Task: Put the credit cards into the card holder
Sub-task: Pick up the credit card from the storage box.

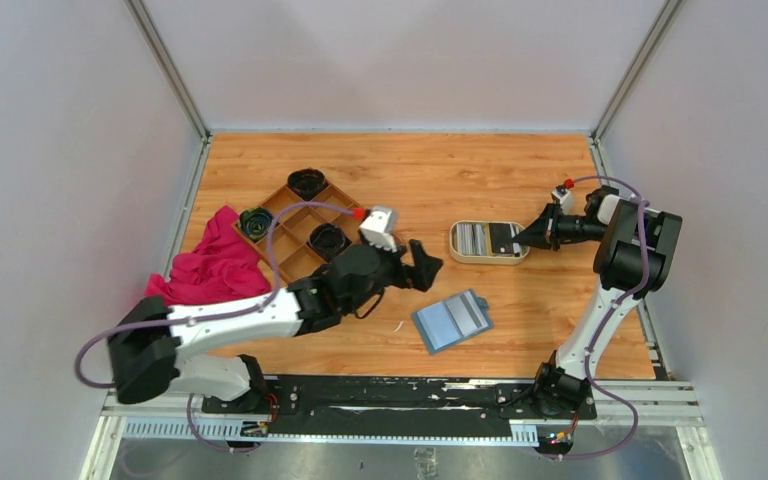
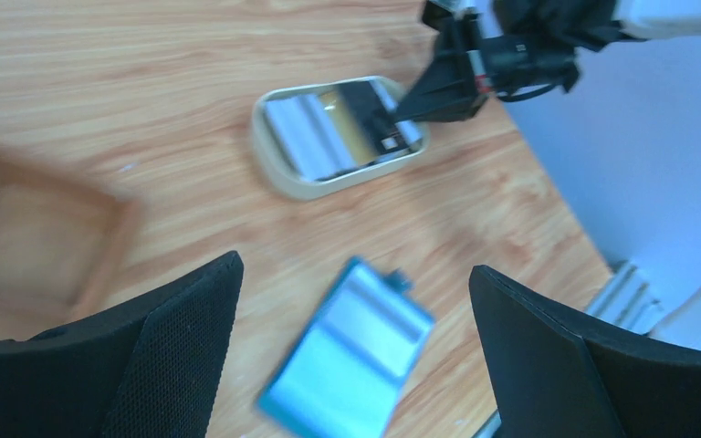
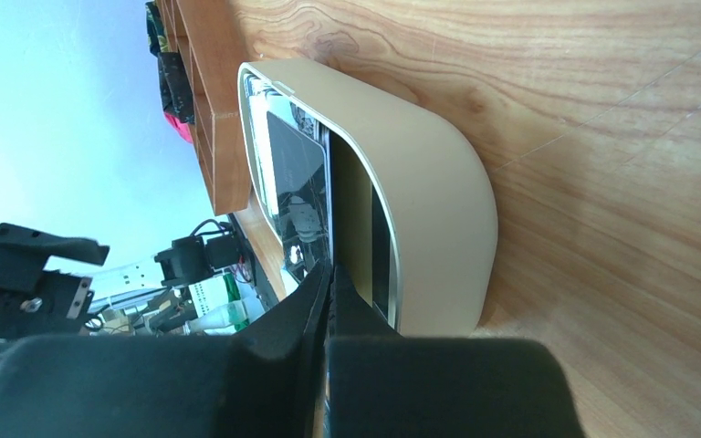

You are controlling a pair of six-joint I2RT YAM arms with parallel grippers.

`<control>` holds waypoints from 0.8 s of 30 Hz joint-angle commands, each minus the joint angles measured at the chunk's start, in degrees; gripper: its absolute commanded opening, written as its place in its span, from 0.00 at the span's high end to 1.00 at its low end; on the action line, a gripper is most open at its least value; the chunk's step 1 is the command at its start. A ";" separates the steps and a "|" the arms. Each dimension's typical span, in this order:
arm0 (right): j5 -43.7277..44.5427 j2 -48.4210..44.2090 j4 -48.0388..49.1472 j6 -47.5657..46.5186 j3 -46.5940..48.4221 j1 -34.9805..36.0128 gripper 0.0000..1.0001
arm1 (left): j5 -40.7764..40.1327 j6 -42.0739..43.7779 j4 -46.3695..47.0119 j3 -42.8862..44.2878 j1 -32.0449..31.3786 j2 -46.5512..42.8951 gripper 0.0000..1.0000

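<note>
The teal-blue card holder (image 1: pixel 451 321) lies open and flat on the wooden table, blurred in the left wrist view (image 2: pixel 347 351). My left gripper (image 1: pixel 430 265) hovers up-left of it, open and empty (image 2: pixel 354 266). Whitish credit cards (image 1: pixel 471 238) (image 2: pixel 306 137) and one dark card (image 1: pixel 503 238) (image 3: pixel 294 173) lie in the cream oval tray (image 1: pixel 488 259) (image 3: pixel 429 201). My right gripper (image 1: pixel 520 238) (image 3: pixel 331 269) reaches into the tray's right end. Its fingers are pinched shut on the dark card's edge.
A brown wooden compartment tray (image 1: pixel 295 232) with dark rolled items sits at the left. A crumpled red cloth (image 1: pixel 215 262) lies beside it. Pale walls enclose the table on three sides. A tiny white scrap (image 1: pixel 398 326) lies left of the card holder.
</note>
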 commanded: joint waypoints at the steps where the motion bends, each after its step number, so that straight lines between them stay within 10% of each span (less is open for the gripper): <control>1: -0.28 0.88 -1.37 0.30 -0.29 -0.80 1.00 | 10.09 -6.09 4.14 12.04 1.04 14.97 0.02; 24: -0.17 1.50 -1.30 0.27 -0.03 -0.74 1.00 | 27.81 -24.08 4.05 45.09 8.14 56.16 0.26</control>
